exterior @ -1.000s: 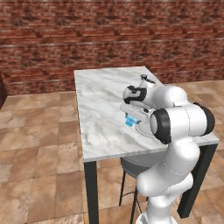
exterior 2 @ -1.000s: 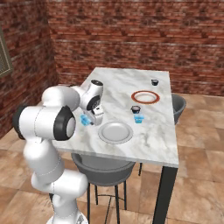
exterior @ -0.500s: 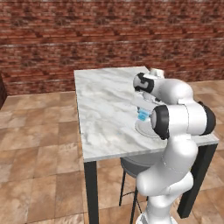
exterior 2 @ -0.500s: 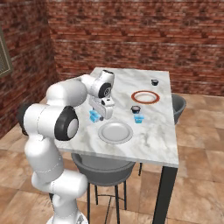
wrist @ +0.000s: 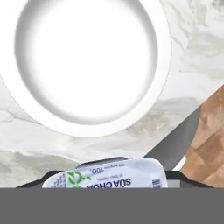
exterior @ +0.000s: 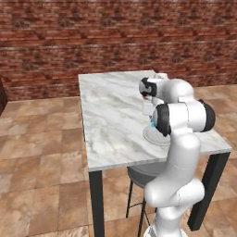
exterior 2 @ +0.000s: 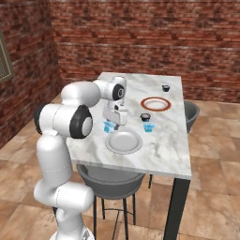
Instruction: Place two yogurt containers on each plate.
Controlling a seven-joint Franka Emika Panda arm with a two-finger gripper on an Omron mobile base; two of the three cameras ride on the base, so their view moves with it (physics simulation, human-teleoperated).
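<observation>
In the left base view, the marble table (exterior: 111, 115) was seen standing on dark legs before a brick wall. The gripper (exterior: 149, 111) was held over the right part of the tabletop, mostly masked by the arm's own dark joint. A sliver of a light blue yogurt container (exterior: 152, 123) was seen just below the hand, above the pale grey plate (exterior: 151, 135), whose left edge alone showed past the arm. Whether the fingers were clamped could not be told from this side.

In the right base view, the gripper (exterior 2: 114, 121) was seen pointing down just beyond the far left rim of the pale grey plate (exterior 2: 123, 142). The light blue yogurt container (exterior 2: 109, 126) was seen right under the hand, seemingly clamped between the fingers and raised off the table. A second light blue container (exterior 2: 148, 127), in front of a dark-topped one (exterior 2: 146, 116), was seen to the right of that plate and beyond it. Farther back from the grey plate lay the white plate with the red-brown rim (exterior 2: 155, 104), and beyond that a small dark container (exterior 2: 165, 87) near the table's far edge. A grey stool (exterior 2: 110, 176) was seen below the grey plate's side of the table.

In the hand view, the pale grey plate (wrist: 48, 111) was seen from above, bare. The blue-and-white container (wrist: 109, 177), with green print on its lid, was seen at the bottom between the dark fingers (wrist: 189, 180), which were closed against its sides.
</observation>
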